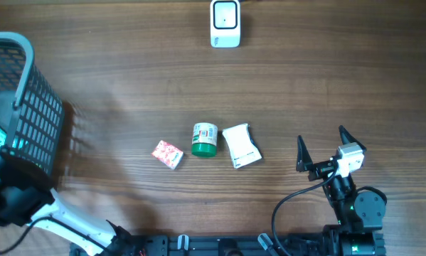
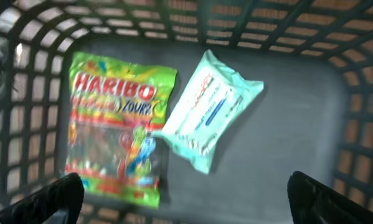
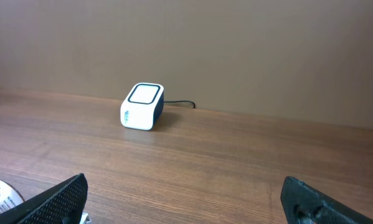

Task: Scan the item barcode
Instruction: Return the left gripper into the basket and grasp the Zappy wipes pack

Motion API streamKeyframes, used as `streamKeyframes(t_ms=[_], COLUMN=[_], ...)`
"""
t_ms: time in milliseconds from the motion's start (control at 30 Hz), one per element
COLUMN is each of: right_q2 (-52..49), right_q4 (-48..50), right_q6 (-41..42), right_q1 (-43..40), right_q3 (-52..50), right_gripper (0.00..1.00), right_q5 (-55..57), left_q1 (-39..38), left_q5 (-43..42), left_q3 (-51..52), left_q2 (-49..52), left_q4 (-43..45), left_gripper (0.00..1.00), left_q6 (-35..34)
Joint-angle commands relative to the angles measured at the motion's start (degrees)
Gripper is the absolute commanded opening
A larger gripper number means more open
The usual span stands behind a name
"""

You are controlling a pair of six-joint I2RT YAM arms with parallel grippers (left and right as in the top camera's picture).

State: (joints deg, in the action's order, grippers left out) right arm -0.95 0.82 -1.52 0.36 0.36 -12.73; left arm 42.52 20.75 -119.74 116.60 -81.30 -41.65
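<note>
1. Jaws first: the left jaws are spread wide with nothing between them. They're pointing down into the dark mesh basket (image 1: pixel 29 107) at the left edge of the table (image 1: pixel 127 64). Their black fingertips (image 2: pixel 65 196) only poke in at the bottom corners of the left wrist view.
2. Right jaws are released as well, gripping nothing. They hover well above the table on the right side, near the robot's edge, with the fingertips (image 3: pixel 61 199) well apart and aimed across the table at the far edge.
3. Barcode scanner (image 1: pixel 225 23) is a small white box with a dark top window. It sits upright at the far edge, about mid-table, with a thin black cable (image 3: pixel 183 104) running off behind it. Nothing is near it.
4. Three items sit in a loose row mid-table, well short of the scanner:
   - On the left is a little red-and-white packet (image 1: pixel 168 153).
   - In the middle is a green-capped jar (image 1: pixel 205 139) that looks to be lying on its side, cap toward the robot.
   - On the right is a white pouch (image 1: pixel 241 146) just beside the jar, and printed bars are visible on the jar at the bottom left of the right wrist view.
5. Lying flat on the basket floor are a Haribo candy bag (image 2: pixel 118 124) and a pale teal wipes pack (image 2: pixel 208 115). The wipes pack is tilted, and its corner overlaps the bag's right edge.
</note>
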Motion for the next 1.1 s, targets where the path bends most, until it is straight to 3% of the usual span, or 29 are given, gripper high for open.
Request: streamKeyframes(t_ms=[0,233,567,767,800,867,933,967,1067], right_q2=[0.31,0.31,0.31,0.31,0.31,0.31,0.31,0.31,0.31], right_q4=[0.15,0.13,0.13,0.13,0.13,0.15,0.13,0.13,0.13], right_q6=[0.39,0.39,0.39,0.39,0.37,0.39,0.39,0.39,0.37], right_q1=[0.37,0.37,0.37,0.37,0.37,0.37,0.37,0.37,0.37], right_q3=[-0.07,-0.07,-0.07,-0.07,-0.07,-0.07,-0.07,-0.07,-0.07], right_gripper=[1.00,1.00,1.00,1.00,1.00,1.00,1.00,1.00,1.00], right_q5=[0.98,0.98,0.98,0.98,0.96,0.98,0.98,0.98,0.98], left_q1=[1.31,2.38,2.49,2.49,2.49,2.49,2.49,2.49,2.49], left_q5=[1.73,1.64,-0.15,-6.45,-7.15,-7.26,-7.19,-7.21,-6.97], left_q3=[3.23,19.15,33.73,39.54,41.16,42.93,42.58,41.97,38.66], left_q2=[1.70,1.70,1.70,1.70,1.70,1.70,1.16,0.28,-3.21], left_q4=[4.44,20.76,37.00,44.44,45.27,45.33,44.48,43.67,40.74], left_gripper=[1.00,1.00,1.00,1.00,0.93,0.69,0.51,0.48,0.50], left_q6=[9.20,20.76,20.22,20.22,20.20,20.20,20.26,20.26,20.24])
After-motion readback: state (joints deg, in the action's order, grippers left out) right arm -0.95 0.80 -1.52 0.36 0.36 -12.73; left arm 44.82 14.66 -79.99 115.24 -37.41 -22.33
